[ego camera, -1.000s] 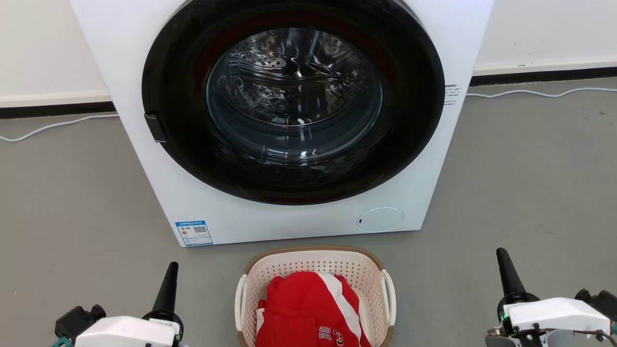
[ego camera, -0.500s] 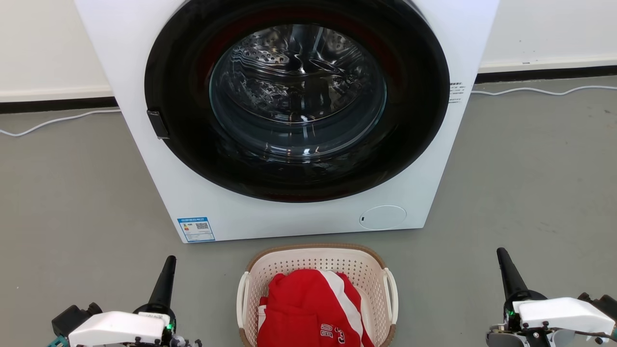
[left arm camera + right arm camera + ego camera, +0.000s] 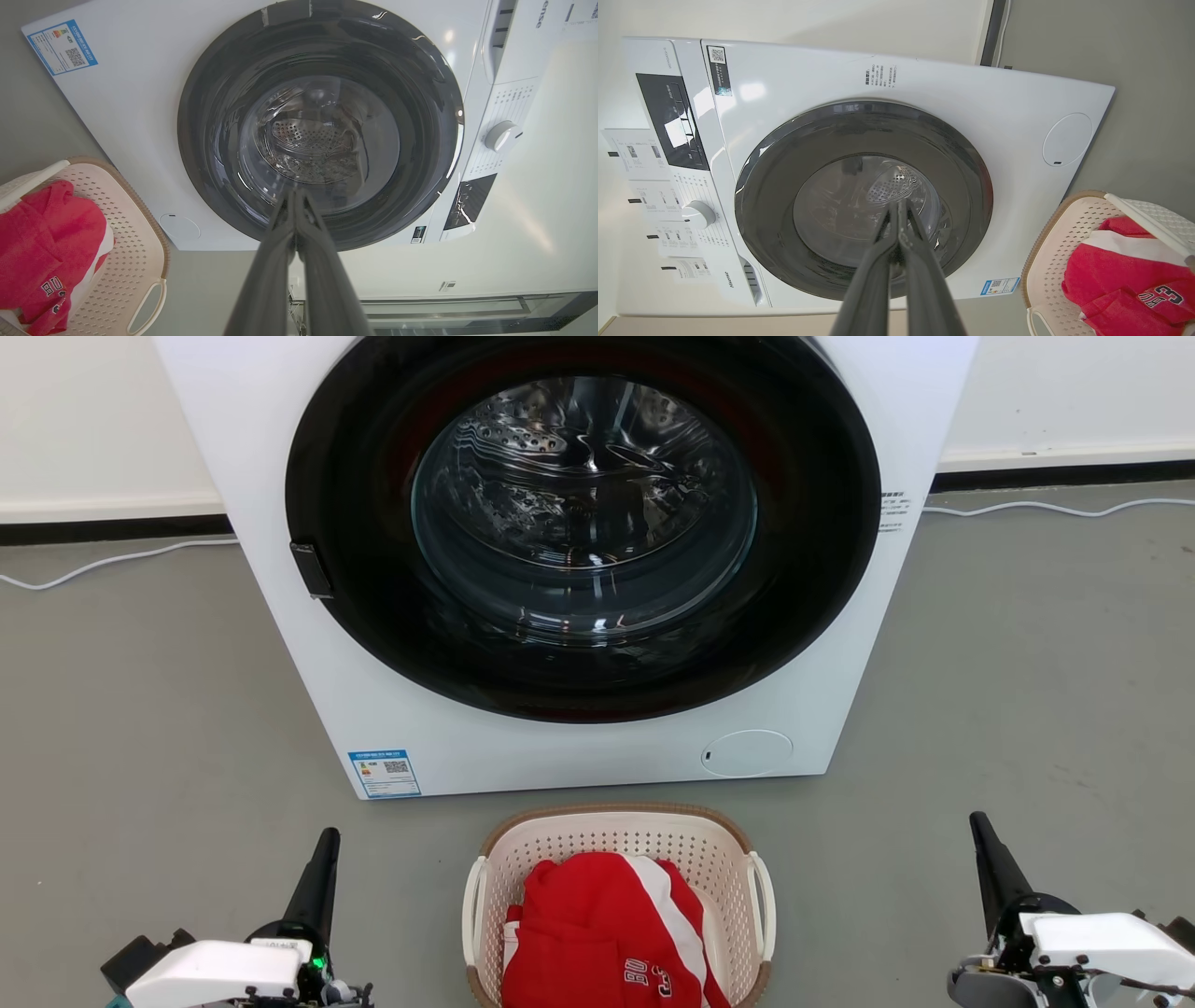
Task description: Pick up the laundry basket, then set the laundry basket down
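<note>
The laundry basket (image 3: 695,847), cream-white and perforated with a brown rim and white side loop handles, stands on the grey floor just in front of the washing machine, holding a red and white garment (image 3: 597,933). The basket also appears at the lower left of the left wrist view (image 3: 135,233) and the lower right of the right wrist view (image 3: 1059,242). My left gripper (image 3: 327,840) is shut, off to the basket's left and apart from it. My right gripper (image 3: 980,826) is shut, well to the basket's right. Both hold nothing.
A white front-loading washing machine (image 3: 579,756) with a dark round door (image 3: 583,523) fills the space right behind the basket. White cables (image 3: 103,565) run along the wall base on both sides. Grey floor (image 3: 1027,691) spreads left and right of the machine.
The whole head view has shifted slightly, so the camera moved. Both grippers sit at about the same place in the picture and stay shut. The basket has not moved on the floor.
</note>
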{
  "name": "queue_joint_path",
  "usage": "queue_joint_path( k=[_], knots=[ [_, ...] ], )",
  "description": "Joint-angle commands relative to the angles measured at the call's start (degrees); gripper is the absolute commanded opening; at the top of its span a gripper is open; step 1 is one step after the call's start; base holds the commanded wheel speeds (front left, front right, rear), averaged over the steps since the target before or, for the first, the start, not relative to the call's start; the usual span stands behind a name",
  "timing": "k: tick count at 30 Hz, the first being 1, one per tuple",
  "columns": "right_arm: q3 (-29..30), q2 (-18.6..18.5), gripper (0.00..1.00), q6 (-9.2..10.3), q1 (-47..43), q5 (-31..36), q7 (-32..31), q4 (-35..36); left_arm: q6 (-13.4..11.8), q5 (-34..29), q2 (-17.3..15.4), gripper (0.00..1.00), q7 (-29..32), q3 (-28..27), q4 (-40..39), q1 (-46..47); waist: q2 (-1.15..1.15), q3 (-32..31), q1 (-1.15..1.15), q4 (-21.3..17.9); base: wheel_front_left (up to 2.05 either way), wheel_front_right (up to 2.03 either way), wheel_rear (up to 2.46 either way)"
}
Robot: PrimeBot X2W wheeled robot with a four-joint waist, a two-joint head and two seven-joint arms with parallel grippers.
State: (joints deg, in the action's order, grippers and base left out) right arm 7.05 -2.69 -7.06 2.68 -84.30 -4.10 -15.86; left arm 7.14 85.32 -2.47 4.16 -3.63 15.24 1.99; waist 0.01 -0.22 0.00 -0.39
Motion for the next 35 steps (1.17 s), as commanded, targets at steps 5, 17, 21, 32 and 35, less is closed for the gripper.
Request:
queue_joint_path(
  k=[5, 17, 21, 32, 35],
  knots=[
    [-0.84, -0.20, 0.00, -0.41, 3.39, -3.99, -1.37, 1.72, 0.33, 3.47, -0.53, 0.00, 1.32, -2.32, -1.20, 3.90, -0.01, 0.18, 0.00, 0.17, 0.00, 0.00, 0.00],
    [-0.51, -0.19, 0.00, -0.43, 3.51, -7.85, -2.40, 1.83, 0.35, 6.83, -0.41, 0.00, 2.35, -2.91, -1.18, 4.21, -0.01, 0.40, 0.00, 0.39, 0.00, 0.00, 0.00],
    [-0.51, -0.19, 0.00, -0.43, 3.51, -7.85, -2.40, 1.83, 0.35, 6.83, -0.41, 0.00, 2.35, -2.91, -1.18, 4.21, -0.01, 0.40, 0.00, 0.39, 0.00, 0.00, 0.00],
    [-0.51, -0.19, 0.00, -0.43, 3.51, -7.85, -2.39, 1.83, 0.35, 6.84, -0.41, 0.00, 2.34, -2.91, -1.19, 4.21, -0.01, 0.40, 0.00, 0.39, 0.00, 0.00, 0.00],
    [-0.51, -0.19, 0.00, -0.43, 3.51, -7.85, -2.39, 1.83, 0.35, 6.84, -0.41, 0.00, 2.34, -2.91, -1.19, 4.21, -0.01, 0.40, 0.00, 0.39, 0.00, 0.00, 0.00]
  ],
)
